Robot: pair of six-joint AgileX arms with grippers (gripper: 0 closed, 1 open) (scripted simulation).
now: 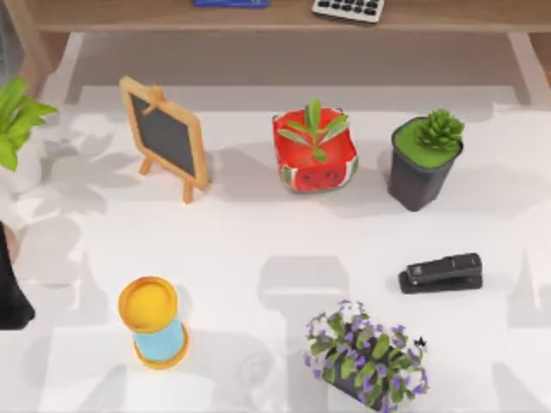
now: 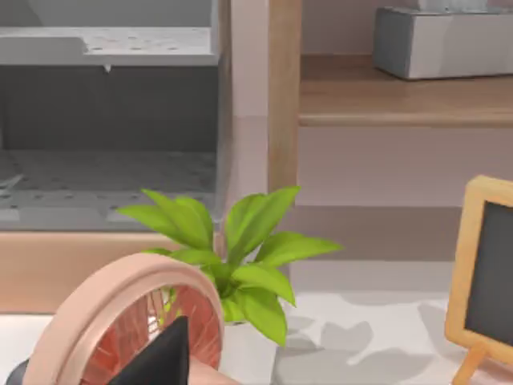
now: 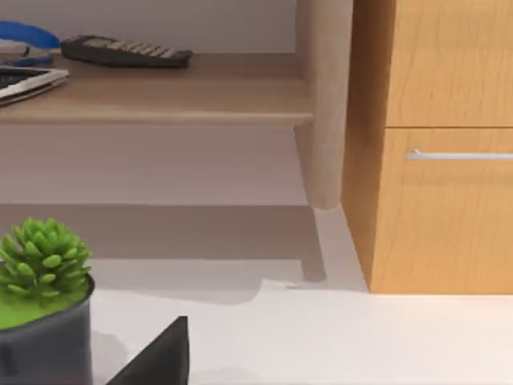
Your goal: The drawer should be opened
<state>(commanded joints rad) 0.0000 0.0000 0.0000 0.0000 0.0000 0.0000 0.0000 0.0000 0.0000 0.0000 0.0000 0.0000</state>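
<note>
drawer (image 3: pixel 449 208) sat in the wooden cabinet at the worktop's far right, closed. its bar handle (image 3: pixel 458 156) ran level, left to right. it lay ahead of the right hand (image 3: pixel 156 357), the nearer one; finger state: cannot tell.

Light wooden drawer (image 3: pixel 449 208) with silver handle (image 3: pixel 458 156), black stapler (image 1: pixel 441 273), watermelon-patterned red pot (image 1: pixel 315 163)

Stapler (image 1: pixel 440 272) right of hourglass (image 1: pixel 153 321).
</note>
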